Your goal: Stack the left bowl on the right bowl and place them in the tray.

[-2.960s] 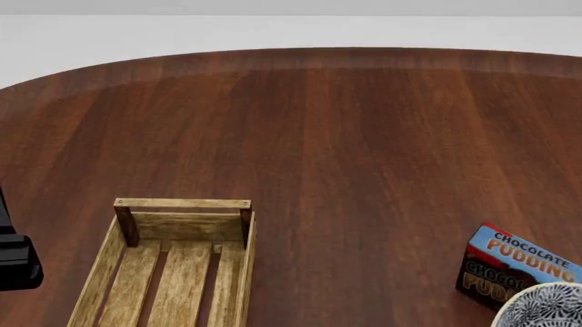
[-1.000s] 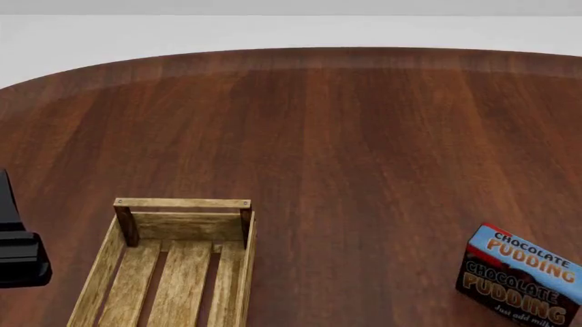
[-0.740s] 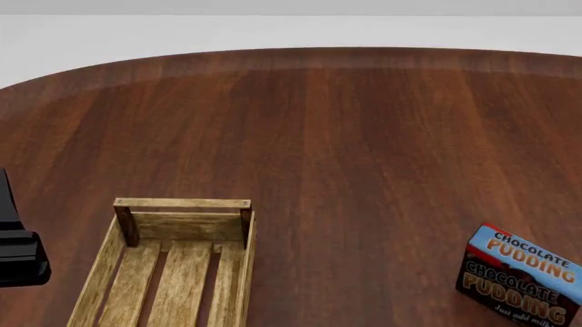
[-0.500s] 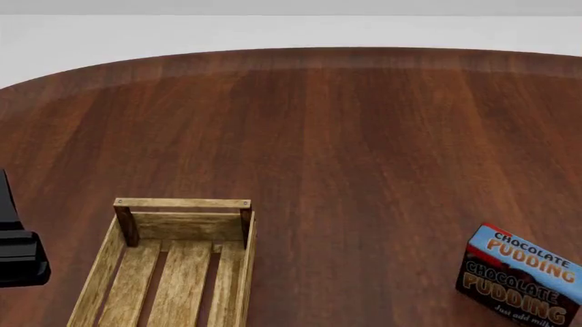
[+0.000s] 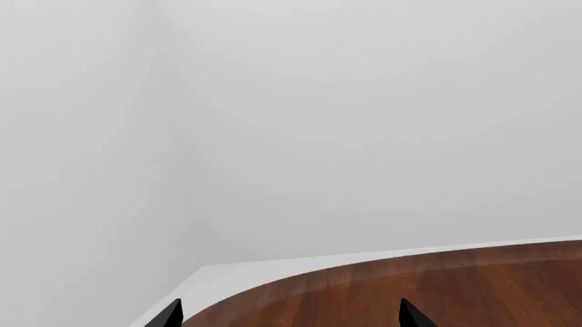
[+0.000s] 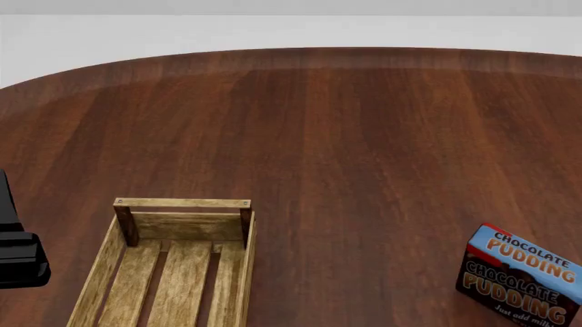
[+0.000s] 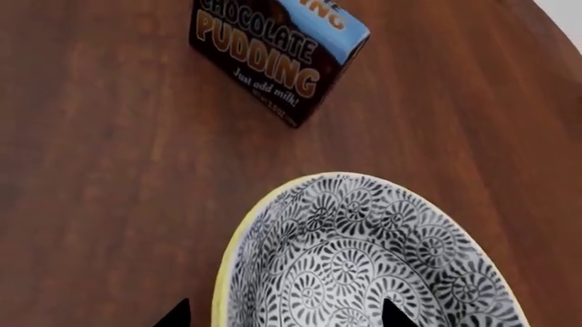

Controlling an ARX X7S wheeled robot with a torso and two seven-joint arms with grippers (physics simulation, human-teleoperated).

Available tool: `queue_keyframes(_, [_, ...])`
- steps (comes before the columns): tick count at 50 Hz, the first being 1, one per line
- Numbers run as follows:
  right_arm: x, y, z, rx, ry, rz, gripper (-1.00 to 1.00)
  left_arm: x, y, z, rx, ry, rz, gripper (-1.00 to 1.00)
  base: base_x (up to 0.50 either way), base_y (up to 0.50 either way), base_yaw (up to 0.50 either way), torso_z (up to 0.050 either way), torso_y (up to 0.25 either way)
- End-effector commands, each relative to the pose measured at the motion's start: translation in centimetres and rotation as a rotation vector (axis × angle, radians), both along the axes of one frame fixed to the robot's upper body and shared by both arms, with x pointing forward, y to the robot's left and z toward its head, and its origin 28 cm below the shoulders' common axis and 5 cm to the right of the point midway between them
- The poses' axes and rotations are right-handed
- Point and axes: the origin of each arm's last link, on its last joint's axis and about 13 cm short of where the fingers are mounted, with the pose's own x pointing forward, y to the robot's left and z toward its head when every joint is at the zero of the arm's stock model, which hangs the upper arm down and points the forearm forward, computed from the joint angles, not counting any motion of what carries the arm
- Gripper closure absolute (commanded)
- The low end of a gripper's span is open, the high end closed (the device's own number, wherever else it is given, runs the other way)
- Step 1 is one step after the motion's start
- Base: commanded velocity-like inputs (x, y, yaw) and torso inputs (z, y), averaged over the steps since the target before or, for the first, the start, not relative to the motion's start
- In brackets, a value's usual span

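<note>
R gripper (image 7: 283, 315) is hovering open over the bowl (image 7: 364, 259), tips straddling its rim w/ nothing held, bowl now gone from head view near pudding box (image 6: 520, 276); L gripper (image 5: 289, 315) idling open; tray (image 6: 182, 204) sitting empty.

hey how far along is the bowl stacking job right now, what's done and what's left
Nothing looks finished. The tray shows bare slats in the head view, though its near end is cut off. The right end effector hangs over a patterned bowl near the pudding box; a grip can't be confirmed, and no second bowl shows. The left end effector is open, holding nothing. Stacking and placing both remain.
</note>
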Motion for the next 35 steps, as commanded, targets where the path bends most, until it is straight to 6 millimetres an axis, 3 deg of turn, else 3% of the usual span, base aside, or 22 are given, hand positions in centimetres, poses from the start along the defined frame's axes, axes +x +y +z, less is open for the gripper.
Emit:
queue_keyframes(1, [0.0,0.9,1.1,-0.032,-0.012,0.041,-1.00,0.0,0.0,0.1,-0.001,-0.001,-0.001,-1.00,0.00,0.00,0.00,0.000,0.000])
queue_keyframes(11, [0.2,1.2,1.6,-0.044,-0.013,0.061,-1.00,0.1,0.0,0.2,-0.003,-0.003,-0.002,-1.00,0.00,0.00,0.00,0.000,0.000])
queue_keyframes(35, [1.5,0.5,-0.4,-0.020,0.045,0.049,-1.00,0.0,0.0,0.0,-0.002,0.001,-0.002,-1.00,0.00,0.00,0.00,0.000,0.000])
